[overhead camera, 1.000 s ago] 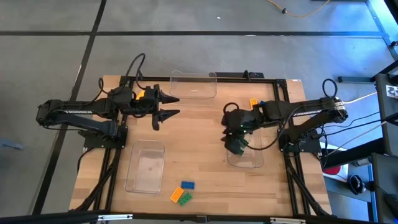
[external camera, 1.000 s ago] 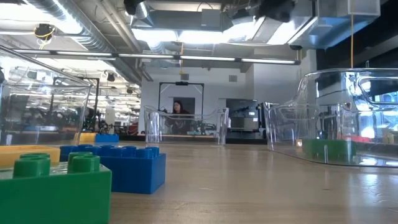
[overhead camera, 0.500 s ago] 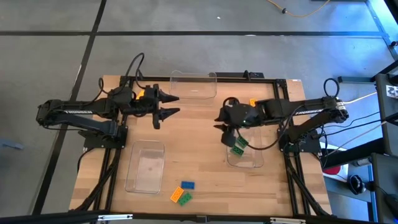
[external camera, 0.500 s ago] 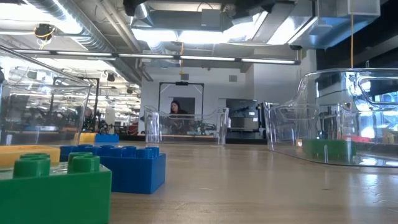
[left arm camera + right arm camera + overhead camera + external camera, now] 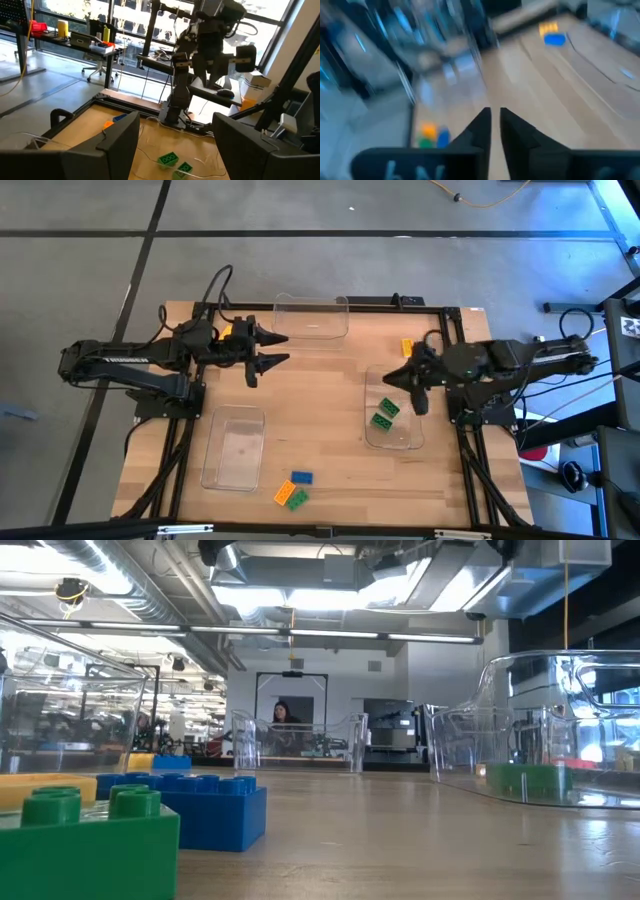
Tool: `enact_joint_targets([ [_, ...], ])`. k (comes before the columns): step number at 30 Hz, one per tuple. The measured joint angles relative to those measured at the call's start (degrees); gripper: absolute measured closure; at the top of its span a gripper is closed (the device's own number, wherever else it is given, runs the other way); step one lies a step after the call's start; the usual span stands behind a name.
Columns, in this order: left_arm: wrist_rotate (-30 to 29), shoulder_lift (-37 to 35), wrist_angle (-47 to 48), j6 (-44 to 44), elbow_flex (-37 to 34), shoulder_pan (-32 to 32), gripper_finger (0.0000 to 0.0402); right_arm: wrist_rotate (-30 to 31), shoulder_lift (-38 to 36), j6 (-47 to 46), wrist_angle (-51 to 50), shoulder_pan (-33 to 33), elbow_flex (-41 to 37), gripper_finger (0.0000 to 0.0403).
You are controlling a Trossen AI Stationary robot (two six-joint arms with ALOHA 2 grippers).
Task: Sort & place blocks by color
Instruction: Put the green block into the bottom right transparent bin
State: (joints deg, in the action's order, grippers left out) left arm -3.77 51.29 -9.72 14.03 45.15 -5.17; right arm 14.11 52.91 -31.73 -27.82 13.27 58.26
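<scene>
Two green blocks [image 5: 385, 414] lie flat on the floor of the clear right tray [image 5: 405, 442] and also show in the left wrist view [image 5: 173, 163]. A blue block [image 5: 301, 477], an orange one [image 5: 283, 493] and a green one [image 5: 298, 500] sit together on the table near its near edge, close up in the low view [image 5: 190, 808]. An orange and a blue block [image 5: 409, 346] rest near the far right corner. My right gripper [image 5: 392, 380] hovers beside the right tray's far end, fingers nearly together [image 5: 495, 117]. My left gripper [image 5: 287, 348] waits open at the far left.
A clear tray [image 5: 311, 317] stands at the far edge and another [image 5: 233, 445] at the near left. Bare wood lies between the trays in the table's middle. The black frame [image 5: 455, 330] runs along the table's sides. A person [image 5: 285, 716] sits far off in the room.
My right gripper has pulled up out of the right tray, first toward the table's middle, then back toward the right edge. It has turned from pointing down to pointing left. The two green blocks it had covered now lie uncovered in the tray.
</scene>
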Motion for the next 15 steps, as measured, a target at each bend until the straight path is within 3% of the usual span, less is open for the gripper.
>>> enact_joint_targets([
  [3, 0.0, 0.0, 0.0, -0.7, 0.0, 0.0, 0.0159, 2.3, -2.9, -1.5, 16.5, 0.8, -7.2, 0.0311],
  [7, 1.4, 0.0, 0.0, -0.7, 0.0, 0.0, 0.0159, 4.4, -2.4, 0.3, 35.9, 0.8, -12.5, 0.0223],
  [12, 2.0, 0.0, 0.0, -0.8, 0.0, 0.0, 0.0159, 7.9, -0.6, 3.5, 40.1, 0.8, -13.1, 0.0115],
  [15, 2.0, 0.0, 0.2, -0.9, 0.0, 0.0, 0.0159, 8.0, -0.7, 3.9, 40.3, 0.8, -13.1, 0.0080],
])
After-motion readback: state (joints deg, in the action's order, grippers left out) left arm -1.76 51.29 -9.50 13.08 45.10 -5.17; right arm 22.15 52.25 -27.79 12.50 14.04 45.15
